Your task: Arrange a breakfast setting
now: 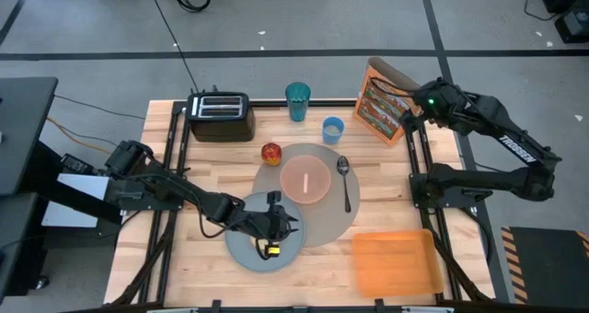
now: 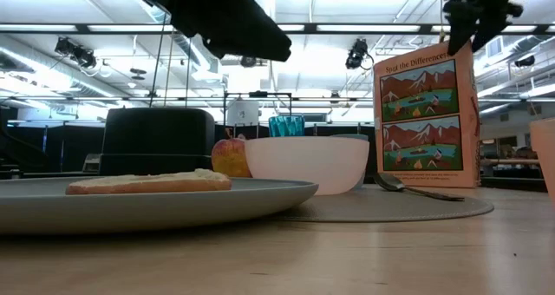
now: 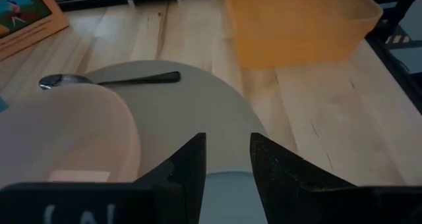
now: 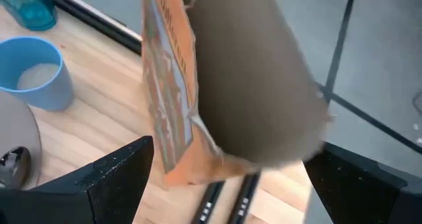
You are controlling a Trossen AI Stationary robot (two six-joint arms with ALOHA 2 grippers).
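A grey-blue plate (image 1: 241,249) lies at the tan mat's (image 1: 322,223) near left edge, with a flat toast ring (image 2: 147,182) on it. My left gripper (image 1: 285,223) hovers above the plate, its fingers a little apart and empty; it also shows in the left wrist view (image 3: 227,178). The pink bowl (image 1: 305,179) and the spoon (image 1: 345,179) lie on the mat. The apple (image 1: 271,154) and the light-blue cup (image 1: 332,129) stand at the mat's far side. My right gripper (image 4: 231,184) is wide open, a finger on either side of the upright orange cereal box's (image 1: 380,101) open top.
A black toaster (image 1: 221,115) and a teal glass (image 1: 297,101) stand at the far edge. A deep-sided orange bin (image 1: 394,262) lies at the near right. Bare wood shows near left of the plate and between the mat and the bin.
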